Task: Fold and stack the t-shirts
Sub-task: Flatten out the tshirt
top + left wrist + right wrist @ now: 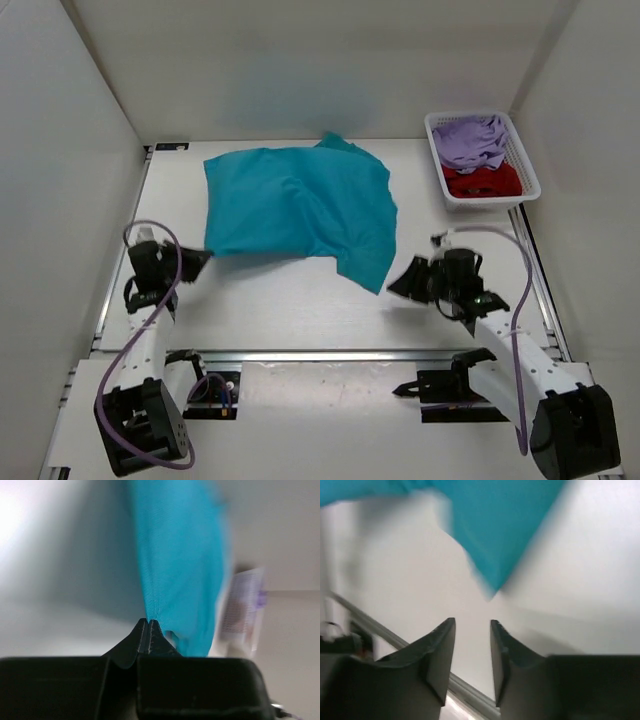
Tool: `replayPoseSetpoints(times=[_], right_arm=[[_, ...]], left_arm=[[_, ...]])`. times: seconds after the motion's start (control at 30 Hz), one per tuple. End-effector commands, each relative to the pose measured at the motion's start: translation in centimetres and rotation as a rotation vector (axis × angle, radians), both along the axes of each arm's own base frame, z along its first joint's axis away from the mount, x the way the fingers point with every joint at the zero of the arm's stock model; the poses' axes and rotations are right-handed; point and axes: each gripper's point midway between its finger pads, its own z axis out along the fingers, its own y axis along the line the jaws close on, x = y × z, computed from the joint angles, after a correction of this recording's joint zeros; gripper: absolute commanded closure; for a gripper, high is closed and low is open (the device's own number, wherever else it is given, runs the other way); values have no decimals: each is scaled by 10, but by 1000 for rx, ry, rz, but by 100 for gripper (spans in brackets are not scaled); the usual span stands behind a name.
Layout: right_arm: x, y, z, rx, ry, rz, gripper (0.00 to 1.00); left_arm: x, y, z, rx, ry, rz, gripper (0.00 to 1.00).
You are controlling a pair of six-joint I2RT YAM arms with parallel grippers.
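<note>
The left gripper [149, 627] is pinching a corner of the teal t-shirt [295, 205] between tightly closed jaws. The right gripper [472, 630] is hovering with its jaws partly apart, gripping nothing, just to the right of the shirt's pointed lower-right corner. The shirt is spreading across the frame's centre. The lavender t-shirt [470, 138] and the dark red t-shirt [485, 182] are sitting in the white mesh basket [528, 168] at the upper right.

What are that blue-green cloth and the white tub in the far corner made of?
The teal t-shirt looks like soft, matte cloth, perhaps cotton: it drapes and creases, and a fine texture shows close up. The basket looks like rigid white plastic, probably moulded: its walls are an open mesh grid.
</note>
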Motion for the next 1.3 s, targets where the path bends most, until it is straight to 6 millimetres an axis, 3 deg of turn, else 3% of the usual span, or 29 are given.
replayPoseSetpoints(times=[0.0,0.1,0.27,0.37,0.5,0.63,0.77,0.9,1.27], right_arm=[[-21,-14,-41,-9,63,-88,65],[-33,-28,-57,-68,94,-138,60],[-53,-30,-94,-104,192,-150,59],[-48,-33,-104,-119,210,-189,59],[-24,-50,-99,-166,204,-282,60],[-18,-43,-107,-234,251,-266,64],[-25,-29,-117,-291,278,-239,65],[-19,-41,-124,-357,299,-287,65],[-15,-38,-134,-491,327,-278,71]], left_arm=[[-28,-3,-55,-13,96,-4,100],[-37,-2,-62,24,116,-8,100],[-35,-3,-51,67,93,-18,100],[-36,-10,-53,79,87,-38,100],[-40,-16,-62,96,96,-61,100],[-43,-24,-68,99,98,-85,100],[-43,-27,-69,112,93,-98,100],[-43,-32,-71,112,89,-113,100],[-42,-40,-72,110,85,-151,100]])
